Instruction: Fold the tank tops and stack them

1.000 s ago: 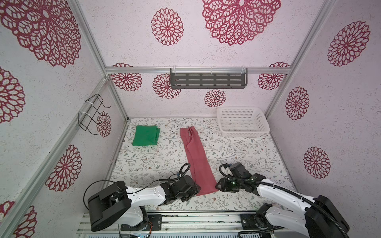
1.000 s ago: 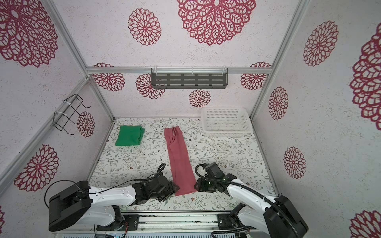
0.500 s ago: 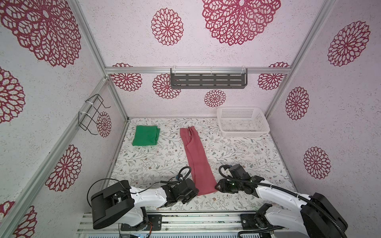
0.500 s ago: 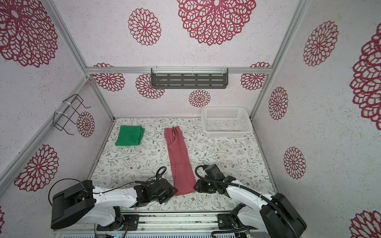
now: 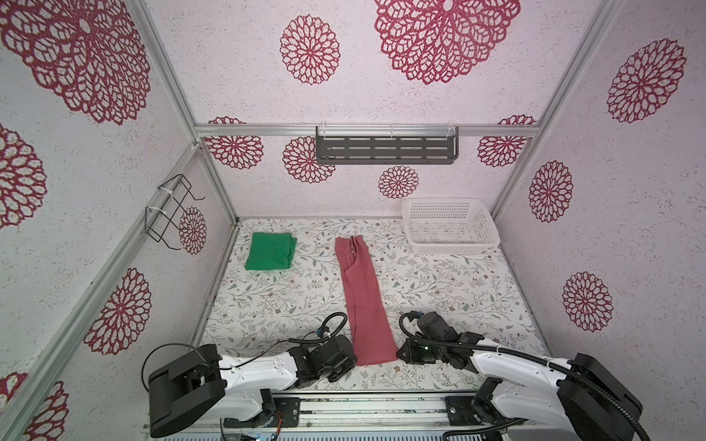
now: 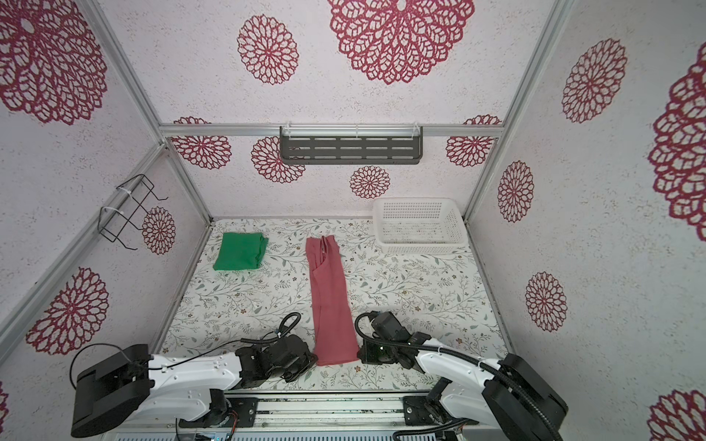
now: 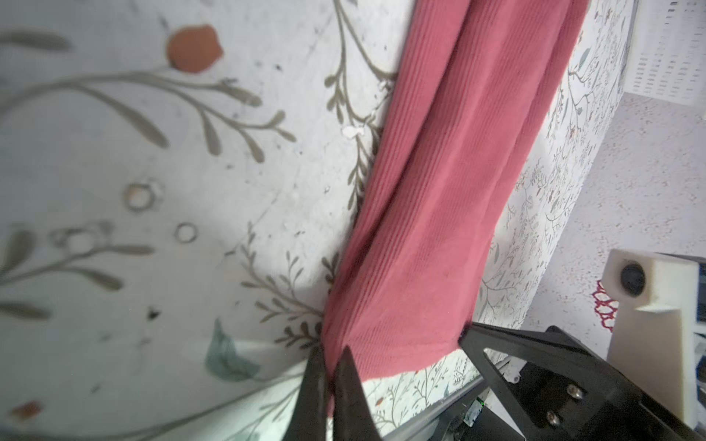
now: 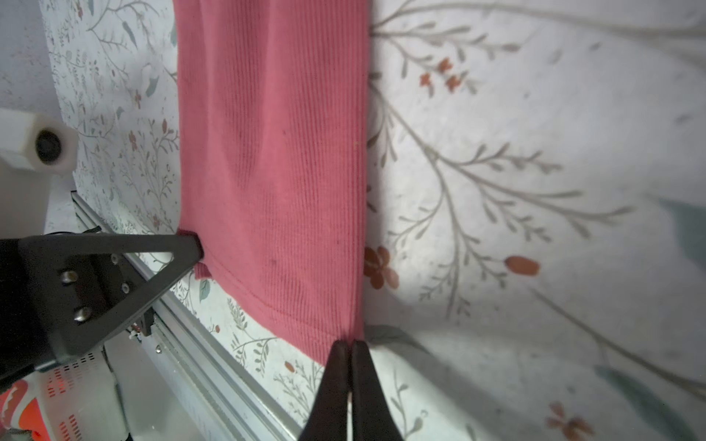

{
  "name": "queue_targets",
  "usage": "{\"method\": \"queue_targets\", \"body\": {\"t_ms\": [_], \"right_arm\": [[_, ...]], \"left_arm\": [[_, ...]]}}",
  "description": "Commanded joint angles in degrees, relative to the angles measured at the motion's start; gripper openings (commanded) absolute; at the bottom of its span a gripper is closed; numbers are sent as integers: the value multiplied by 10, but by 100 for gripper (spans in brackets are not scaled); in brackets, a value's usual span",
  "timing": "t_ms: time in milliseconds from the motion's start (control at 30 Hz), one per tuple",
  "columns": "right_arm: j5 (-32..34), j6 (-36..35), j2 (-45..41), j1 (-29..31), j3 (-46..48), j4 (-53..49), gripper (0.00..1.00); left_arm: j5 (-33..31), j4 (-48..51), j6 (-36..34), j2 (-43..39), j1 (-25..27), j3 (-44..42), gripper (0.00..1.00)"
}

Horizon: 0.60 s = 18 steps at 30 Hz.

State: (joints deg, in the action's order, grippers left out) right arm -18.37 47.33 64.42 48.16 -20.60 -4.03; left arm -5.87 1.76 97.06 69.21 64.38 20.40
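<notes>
The dusty pinkish red tank top (image 5: 363, 294) (image 6: 330, 301) lies as a long narrow strip down the middle of the floral table, straps at the far end. My left gripper (image 5: 353, 359) (image 7: 331, 355) is shut on its near left corner, with cloth pinched between the black fingers (image 7: 353, 385). My right gripper (image 5: 399, 353) (image 8: 349, 345) is shut on its near right corner. The red tank top (image 7: 439, 198) (image 8: 275, 152) stretches away from both wrist cameras. The bright green tank top (image 5: 272, 251) (image 6: 240, 252) rests folded at the far left.
A white perforated basket (image 5: 450, 225) (image 6: 420, 225) stands at the far right corner. A grey shelf (image 5: 386, 145) hangs on the back wall and a black wire rack (image 5: 172, 210) on the left wall. A metal rail (image 5: 344, 404) runs along the table's near edge.
Both grippers have shut on the near corners of the red tank top; a second ago they stood open beside it. The left arm shifted slightly towards the near edge.
</notes>
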Motion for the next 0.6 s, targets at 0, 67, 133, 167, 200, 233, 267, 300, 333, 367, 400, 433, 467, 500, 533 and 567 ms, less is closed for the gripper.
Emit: {"method": "queue_targets", "body": {"t_ms": [0,67,133,167,200,233,267,300,333,367,400,433,467,500,533,567], "right_arm": [[30,52,-29,23,13,8,1],[38,68,-48,30,21,6,0],[41,78,-64,33,22,2,0],[43,82,-72,35,19,-3,0],[44,85,-79,36,14,-7,0],[46,85,-85,37,7,-15,0],[48,80,-89,39,-4,-26,0],[49,77,-92,39,-14,-37,0],[52,70,-96,40,-31,-56,0],[55,61,-100,40,-48,-75,0],[60,54,-103,40,-63,-89,0],[65,45,-108,40,-79,-102,0],[69,36,-109,40,-94,-113,0],[74,27,-108,39,-107,-121,0],[80,16,-104,37,-122,-129,0],[83,4,-98,36,-134,-135,0]], "left_arm": [[-25,93,-5,-50,11,-8,0],[-32,114,-3,-78,11,-13,0],[-35,125,-1,-98,11,-13,0],[-35,131,-2,-104,11,-11,0],[-36,139,-4,-110,11,-6,0],[-39,153,-8,-113,11,5,0],[-43,177,-17,-115,11,22,0],[-48,201,-24,-115,12,39,0],[-54,231,-32,-114,12,59,0],[-62,255,-42,-112,12,77,0],[-65,267,-49,-111,11,90,0],[-73,274,-52,-113,11,101,0],[-78,276,-58,-117,9,111,0],[-78,277,-65,-120,3,117,0],[-76,278,-73,-125,-5,123,0],[-74,280,-84,-127,-14,128,0]]}}
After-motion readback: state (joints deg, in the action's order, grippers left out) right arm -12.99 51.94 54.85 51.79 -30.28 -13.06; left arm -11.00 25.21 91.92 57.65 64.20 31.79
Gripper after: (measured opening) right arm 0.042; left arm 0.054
